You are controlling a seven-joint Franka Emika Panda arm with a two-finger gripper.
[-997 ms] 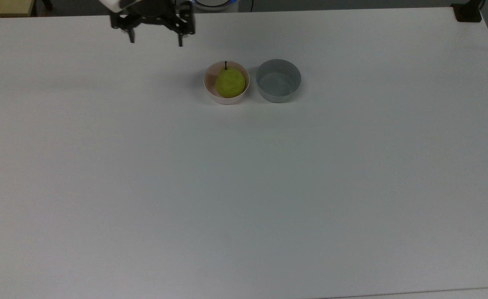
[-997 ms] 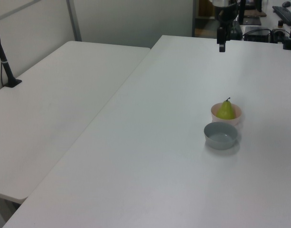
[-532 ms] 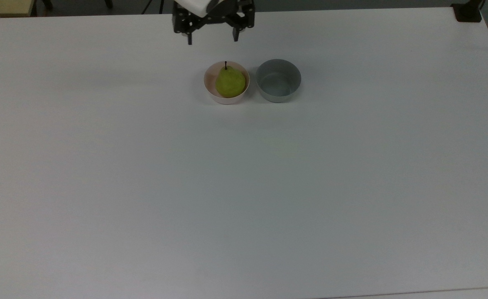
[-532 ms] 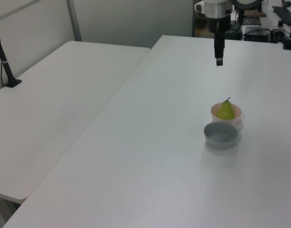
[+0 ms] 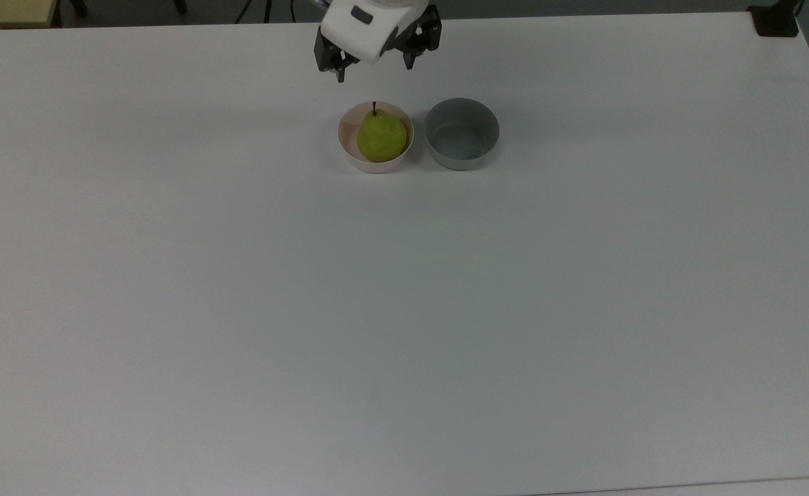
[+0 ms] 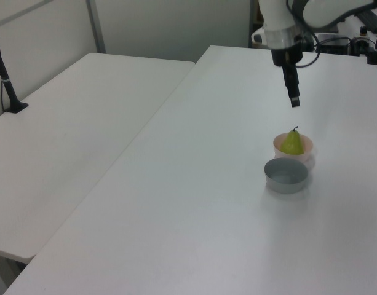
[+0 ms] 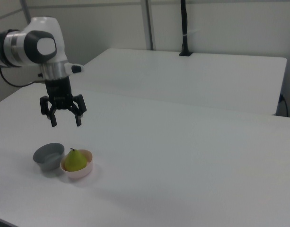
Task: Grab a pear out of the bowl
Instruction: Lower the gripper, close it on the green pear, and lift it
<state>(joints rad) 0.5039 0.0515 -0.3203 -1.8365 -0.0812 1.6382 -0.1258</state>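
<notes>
The claw (image 7: 65,122) hangs in the air above the counter (image 5: 404,310), its two fingers spread apart and holding nothing. The right view shows the gap between the fingers plainly, both tips pointing down. In the left view the claw (image 6: 294,101) is seen edge-on, so the fingers line up as one dark bar and the gap is hidden. From the top view the claw (image 5: 374,72) sits just beyond the bowl's far rim, its white wrist housing covering much of the fingers.

The pear (image 5: 381,137) rests in the pink bowl (image 5: 346,146), stem up; it seems to lean a little toward the rim, though that is hard to judge. A grey bowl (image 5: 461,134) stands just beside the pink one, on the top view's right. In the left view the grey bowl (image 6: 286,174) is nearer the camera, with the pear (image 6: 292,142) and the pink bowl (image 6: 306,151) behind it.
</notes>
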